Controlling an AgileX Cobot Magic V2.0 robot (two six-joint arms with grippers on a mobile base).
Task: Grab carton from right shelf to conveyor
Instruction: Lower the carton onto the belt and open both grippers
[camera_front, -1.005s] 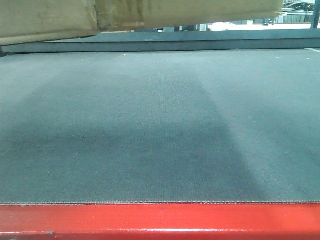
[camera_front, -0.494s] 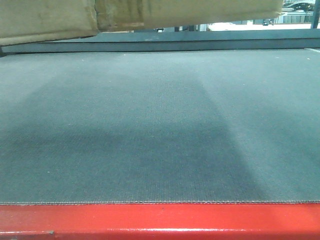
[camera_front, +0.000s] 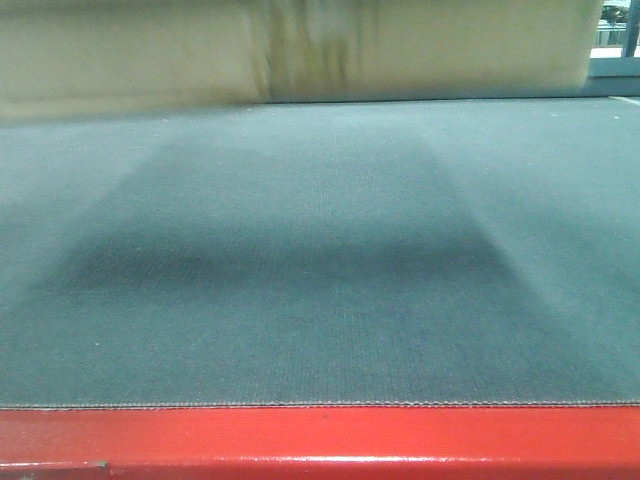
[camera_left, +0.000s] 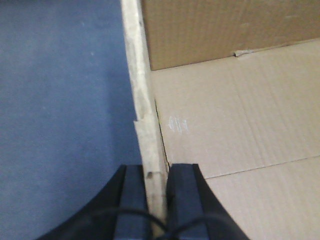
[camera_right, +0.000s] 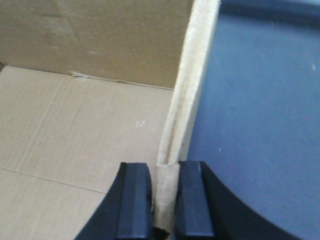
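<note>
Both grippers: left gripper (camera_left: 156, 172) and right gripper (camera_right: 165, 170) are each clamped on a side wall of the carton (camera_front: 400, 45), wall edge pinched between the black fingers.
Carton position: open box, floor on the inner side of each gripper, conveyor (camera_front: 320, 250) directly outboard and below.
Done: carton is off the shelf and over the belt.
Left: set-down and release; can't tell if the base is touching the belt, that edge is blurred.
Materials: plain brown corrugated board, frayed pale cut edges, faint flute lines; belt is dark grey woven fabric, matte; red front edge (camera_front: 320, 440) is glossy.
</note>
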